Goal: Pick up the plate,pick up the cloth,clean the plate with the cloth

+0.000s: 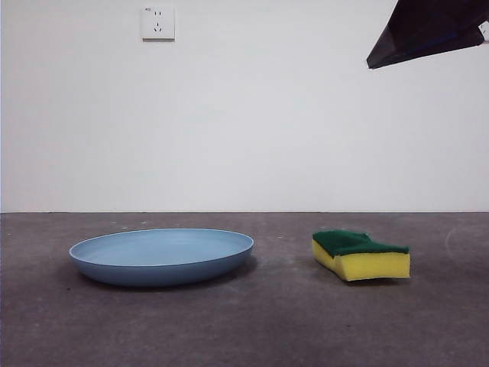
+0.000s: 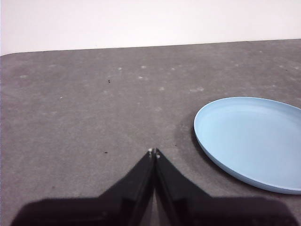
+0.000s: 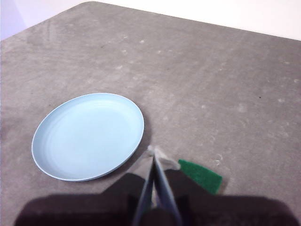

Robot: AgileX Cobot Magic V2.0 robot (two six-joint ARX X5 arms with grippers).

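Note:
The light-blue plate [image 1: 162, 254] lies flat on the grey table, left of centre in the front view. It also shows in the left wrist view [image 2: 254, 141] and the right wrist view [image 3: 89, 135]. The cloth, a yellow sponge with a dark green top [image 1: 361, 254], lies on the table to the plate's right; only its green top shows in the right wrist view [image 3: 201, 175]. My left gripper [image 2: 154, 152] is shut and empty, above the table beside the plate. My right gripper [image 3: 154, 155] is shut and empty, high above the table on the sponge's side; a black tip [image 1: 428, 30] shows at the front view's top right corner.
A white wall stands behind the table with a socket [image 1: 158, 23] high on it. The table's far edge [image 2: 141, 47] and a rounded corner [image 3: 84, 4] show in the wrist views.

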